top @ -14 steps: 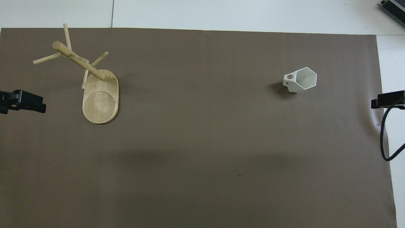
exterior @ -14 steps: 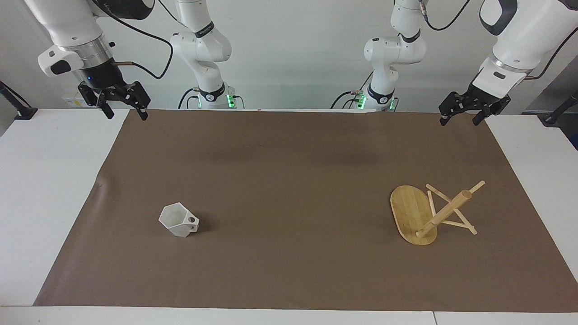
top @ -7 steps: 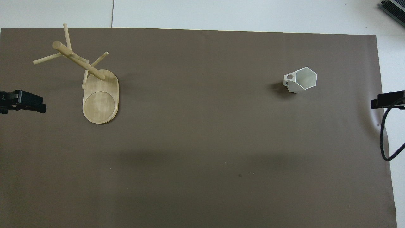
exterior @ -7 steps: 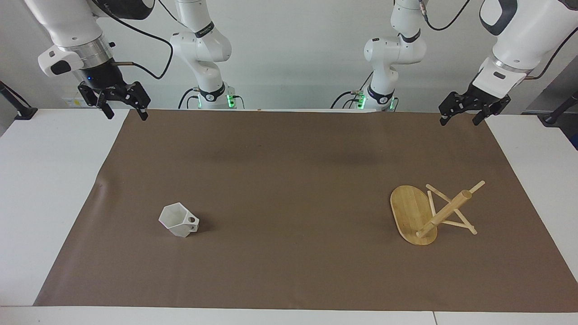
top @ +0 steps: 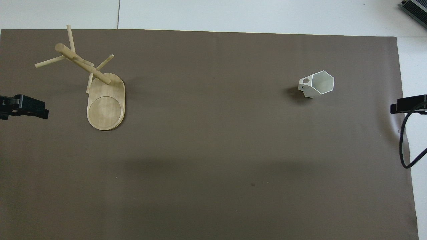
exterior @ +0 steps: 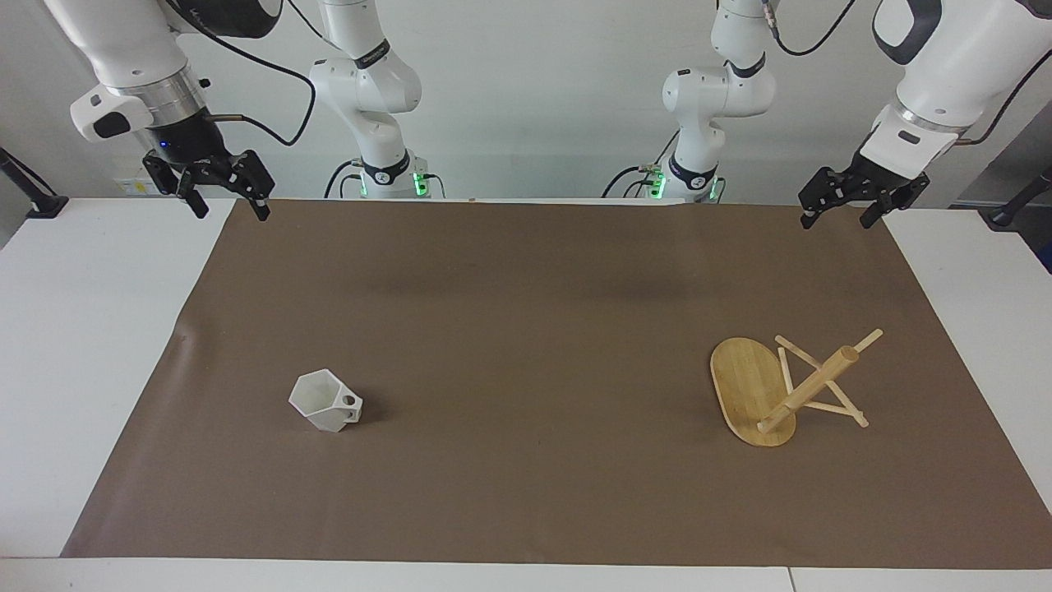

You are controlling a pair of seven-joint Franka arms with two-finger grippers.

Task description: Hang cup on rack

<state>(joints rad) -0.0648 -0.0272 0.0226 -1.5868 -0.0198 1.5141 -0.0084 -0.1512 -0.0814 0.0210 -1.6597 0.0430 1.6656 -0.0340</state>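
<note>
The white faceted cup (exterior: 325, 400) (top: 317, 84) stands mouth up on the brown mat toward the right arm's end, its handle pointing toward the table's middle. The bamboo rack (exterior: 779, 393) (top: 106, 104) stands on its oval base toward the left arm's end, about as far from the robots as the cup, with bare pegs. My right gripper (exterior: 229, 210) hangs open and empty over the mat's right end, about midway along it. My left gripper (exterior: 837, 221) hangs open and empty over the mat's left end, about midway along it. Both are well away from cup and rack.
The brown mat (exterior: 526, 329) covers most of the white table (exterior: 90, 329). A black cable (top: 403, 146) hangs from the right arm over the mat's edge. White table strips border the mat at both ends.
Cup and rack have not moved. Both grippers have barely shifted and stay open.
</note>
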